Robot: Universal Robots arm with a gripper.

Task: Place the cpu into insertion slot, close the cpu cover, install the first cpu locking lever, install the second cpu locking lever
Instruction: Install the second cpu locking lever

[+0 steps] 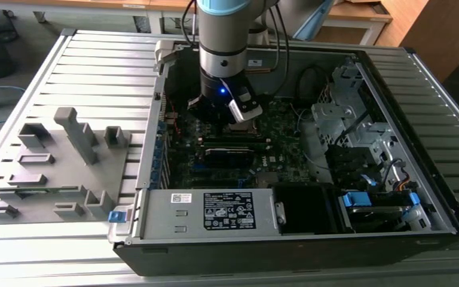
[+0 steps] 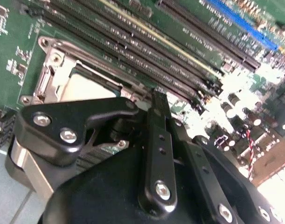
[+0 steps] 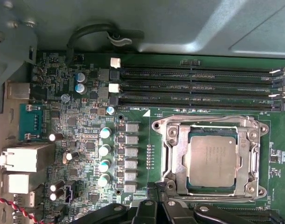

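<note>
Black linkage arms of the gripper (image 2: pixel 154 100) crowd the foreground in the second wrist view, their tips drawn close together just at the edge of the CPU socket; the jaws are fully pressed together, though whether they are pinching some thin part such as a lever, I cannot tell, since the tips overlap the dark memory slots (image 2: pixel 147 46) behind. In the first wrist view the cpu (image 3: pixel 212 160) lies flat in the insertion slot (image 3: pixel 180 161), its dull silver top showing through the square window of the cpu cover (image 3: pixel 249 158), which looks folded down over it, presumably so the levers can clamp it. The gripper (image 3: pixel 156 203) sits just beside the socket's near edge, a placing that suits work on a locking lever, though no lever can be clearly picked out. In the exterior view the arm (image 1: pixel 225 48) reaches straight down into the open computer case (image 1: pixel 389 89), and its body hides the socket. A grey fixture tray (image 1: pixel 54 173) rests on the slatted bench (image 1: pixel 22 89), right beside the case.
</note>
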